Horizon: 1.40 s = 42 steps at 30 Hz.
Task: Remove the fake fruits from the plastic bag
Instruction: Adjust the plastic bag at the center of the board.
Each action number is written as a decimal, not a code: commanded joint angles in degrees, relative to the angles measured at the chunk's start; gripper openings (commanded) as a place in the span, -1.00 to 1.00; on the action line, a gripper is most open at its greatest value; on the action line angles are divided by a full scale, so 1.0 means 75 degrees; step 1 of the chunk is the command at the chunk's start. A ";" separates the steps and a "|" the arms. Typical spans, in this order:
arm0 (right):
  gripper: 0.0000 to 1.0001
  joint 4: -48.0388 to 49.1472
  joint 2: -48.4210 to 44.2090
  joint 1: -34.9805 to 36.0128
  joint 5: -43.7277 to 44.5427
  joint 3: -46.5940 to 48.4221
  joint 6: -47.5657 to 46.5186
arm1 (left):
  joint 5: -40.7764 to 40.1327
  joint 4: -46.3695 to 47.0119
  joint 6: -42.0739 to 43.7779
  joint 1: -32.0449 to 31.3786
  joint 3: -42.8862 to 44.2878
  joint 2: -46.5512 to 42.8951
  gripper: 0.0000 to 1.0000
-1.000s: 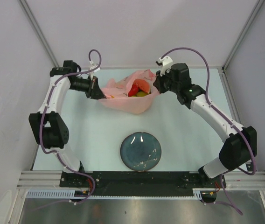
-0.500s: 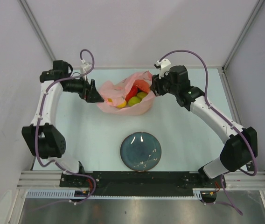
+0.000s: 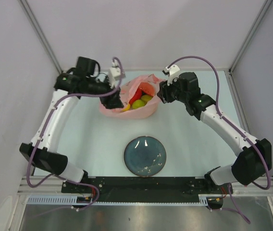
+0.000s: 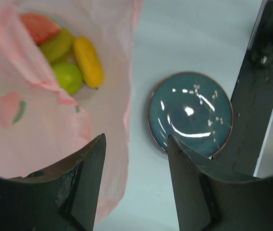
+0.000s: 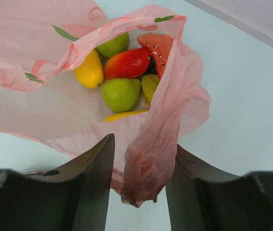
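Pink plastic bag (image 3: 148, 109) sits at the far middle of the worktop (image 3: 93, 139), mouth gaping. The fake fruits (image 5: 119, 94) are all inside it: watermelon slice (image 5: 159, 45), red-yellow mango (image 5: 127, 63), yellow mango (image 5: 89, 71), plus some green ones. The left claw (image 4: 136, 139) hangs over the bag's left edge, fingers apart, gripping nothing. The right claw (image 5: 142, 144) is at the bag's right side, also spread, with a loose fold of pink plastic between its fingers. The blue-grey plate (image 3: 145, 156) sits nearer the arms, well apart from the bag.
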 commanded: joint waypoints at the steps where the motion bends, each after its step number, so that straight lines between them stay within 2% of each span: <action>1: -0.04 0.0247 -0.0293 0.0013 -0.0014 -0.0062 0.0054 | -0.2559 0.0425 0.0693 -0.1001 -0.0628 0.0082 0.22; 2: -0.05 0.0247 -0.0386 -0.0010 -0.0002 -0.0120 0.0066 | -0.3085 0.0544 0.0763 -0.1084 -0.0698 0.0105 0.22; 7: -0.07 0.0235 -0.0621 -0.0115 -0.0037 -0.0331 0.0159 | -0.4156 0.0815 0.0506 -0.1167 -0.0465 0.0480 0.11; 10: -0.08 0.0223 -0.0762 -0.0232 -0.0072 -0.0519 0.0253 | -0.4005 0.0418 0.0541 -0.1167 -0.0383 0.0597 0.08; 12: -0.09 0.0235 -0.0774 -0.0315 -0.0084 -0.0612 0.0300 | -0.3806 0.0148 0.0542 -0.1178 -0.0488 0.0656 -0.03; 13: -0.10 0.0247 -0.0774 -0.0338 -0.0107 -0.0625 0.0335 | -0.3480 -0.0004 0.0576 -0.1178 -0.0523 0.0691 -0.09; 14: -0.10 0.0247 -0.0774 -0.0373 -0.0108 -0.0625 0.0347 | -0.3361 -0.0109 0.0577 -0.1225 -0.0558 0.0726 -0.28; 15: -0.10 0.0270 -0.0750 -0.0385 -0.0108 -0.0625 0.0347 | -0.3302 -0.0261 0.0553 -0.1249 -0.0593 0.0819 -0.38; 18: -0.10 0.0294 -0.0727 -0.0385 -0.0143 -0.0625 0.0382 | -0.3394 -0.0053 0.0296 -0.1342 -0.0746 0.0925 -0.55; 21: -0.11 0.0235 -0.0762 -0.0385 -0.0213 -0.0660 0.0476 | -0.3816 0.0310 0.0014 -0.1378 -0.0828 0.0984 -0.60; 22: -0.11 0.0235 -0.0820 -0.0397 -0.0213 -0.0753 0.0488 | -0.4002 0.0474 -0.0067 -0.1401 -0.0956 0.0961 -0.57; 23: -0.11 0.0235 -0.0867 -0.0397 -0.0213 -0.0800 0.0511 | -0.4468 0.0615 -0.0219 -0.1413 -0.1061 0.0961 -0.17; 26: -0.10 0.0235 -0.1054 -0.0444 -0.0178 -0.1045 0.0511 | -0.5302 0.0909 -0.0454 -0.1413 -0.1332 0.1136 0.36; 29: -0.10 0.0235 -0.1160 -0.0573 -0.0143 -0.1175 0.0511 | -0.5574 0.1177 -0.0443 -0.1413 -0.1600 0.1149 0.56; 32: -0.10 0.0270 -0.1195 -0.0713 -0.0143 -0.1199 0.0511 | -0.5926 0.1808 -0.0431 -0.1413 -0.2022 0.1125 0.60; 34: -0.10 0.0282 -0.1195 -0.0748 -0.0155 -0.1199 0.0511 | -0.6686 0.2371 -0.0408 -0.1413 -0.2291 0.1078 0.55; 37: -0.10 0.0259 -0.1195 -0.0760 -0.0154 -0.1211 0.0511 | -0.7447 0.3263 -0.0105 -0.1413 -0.2830 0.1078 0.31; 40: -0.10 0.0259 -0.1195 -0.0772 -0.0131 -0.1211 0.0511 | -0.8080 0.3779 0.0072 -0.1389 -0.3031 0.1183 0.05; 41: -0.10 0.0293 -0.1195 -0.0772 -0.0120 -0.1199 0.0511 | -0.8071 0.3815 0.0050 -0.1320 -0.2985 0.1195 -0.14; 42: -0.11 0.0305 -0.1207 -0.0795 -0.0096 -0.1199 0.0511 | -0.7931 0.3769 0.0049 -0.1284 -0.2915 0.1195 -0.22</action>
